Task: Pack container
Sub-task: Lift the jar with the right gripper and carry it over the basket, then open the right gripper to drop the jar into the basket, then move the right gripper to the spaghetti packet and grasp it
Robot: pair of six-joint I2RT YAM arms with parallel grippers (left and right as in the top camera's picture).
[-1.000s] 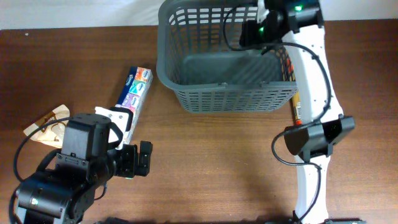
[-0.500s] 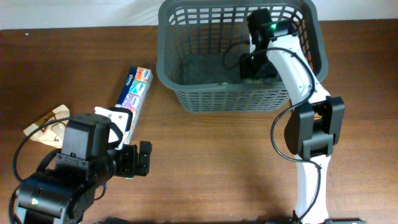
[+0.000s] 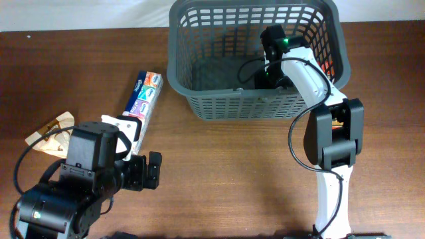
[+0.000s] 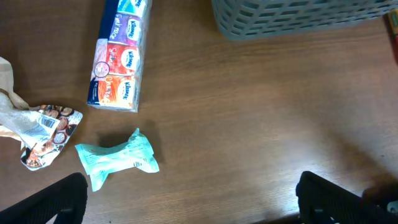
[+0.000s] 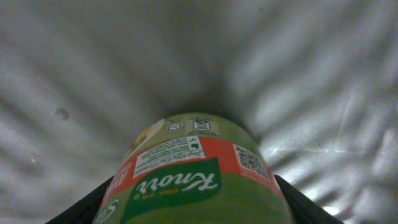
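The dark grey slotted basket (image 3: 199, 86) stands at the back of the table. My right gripper (image 3: 271, 78) reaches down inside it, opening around a green Knorr pack (image 5: 193, 180) that hangs just above the basket's grey floor (image 5: 93, 74). My left gripper (image 3: 143, 171) is open and empty, high over the bare wood at the front left; its fingers (image 4: 50, 202) frame the bottom of the left wrist view. A Kleenex tissue pack (image 3: 143, 96), a light green wrapped packet (image 4: 118, 157) and a crumpled brown snack bag (image 3: 50, 136) lie on the table to the left.
A red and yellow item (image 3: 317, 109) lies behind the right arm, at the basket's right side. The basket's front corner (image 4: 298, 15) shows at the top of the left wrist view. The table is brown wood (image 3: 226, 172).
My right arm has swung from the basket's far right rim down into the basket, carrying the Knorr pack towards the floor. The left arm has not moved.
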